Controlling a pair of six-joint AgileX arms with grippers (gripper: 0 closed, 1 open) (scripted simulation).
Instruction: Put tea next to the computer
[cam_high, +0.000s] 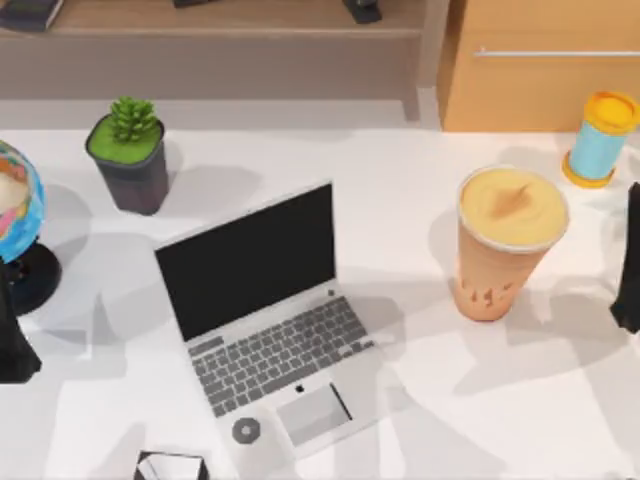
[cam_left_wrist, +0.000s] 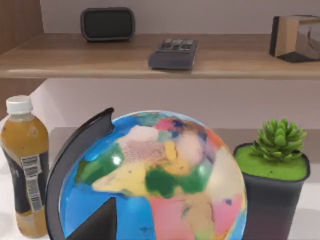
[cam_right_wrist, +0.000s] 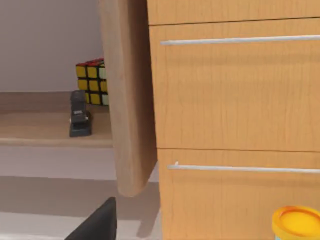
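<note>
The tea (cam_high: 505, 245), a tapered peach-orange cup with a creamy top, stands upright on the white table right of centre. The computer (cam_high: 270, 320), an open silver laptop with a black screen, sits at the middle of the table, well apart from the cup. My right gripper (cam_high: 628, 270) is at the table's right edge, just right of the tea and not touching it. At the left edge my left gripper (cam_high: 12, 345) is parked beside the globe's base.
A blue cylinder with yellow ends (cam_high: 600, 140) stands behind the tea at the far right. A potted plant (cam_high: 130, 155) and a globe (cam_high: 15, 215) occupy the back left, with a bottle (cam_left_wrist: 25, 165) by the globe. A wooden drawer cabinet (cam_high: 540, 70) lines the back right.
</note>
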